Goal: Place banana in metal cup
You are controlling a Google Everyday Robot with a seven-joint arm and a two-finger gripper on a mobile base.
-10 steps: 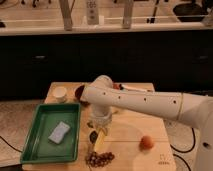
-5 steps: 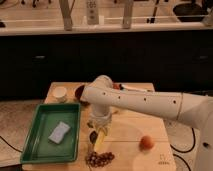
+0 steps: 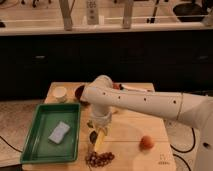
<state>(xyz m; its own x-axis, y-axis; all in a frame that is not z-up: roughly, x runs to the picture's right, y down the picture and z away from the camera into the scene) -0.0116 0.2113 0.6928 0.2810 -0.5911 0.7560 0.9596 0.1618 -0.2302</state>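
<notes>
Camera view: gripper (image 3: 100,131) low over desk's front-middle, just right of green tray (image 3: 35,150); whether pincer is spread or pinching cannot be told. Banana (image 3: 101,141) directly beneath it, metal cup (image 3: 92,135) just beside banana, tray side. Grapes (image 3: 100,158) at front edge; orange (image 3: 145,142) toward right edge.

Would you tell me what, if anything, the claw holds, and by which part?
Cannot tell for sure: the claw sits over the banana's upper end, but contact is hidden.

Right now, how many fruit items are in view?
3: the banana at the tool, in the middle of the table; grapes at its front edge; an orange toward the picture's right. The arm may hide others.
</notes>
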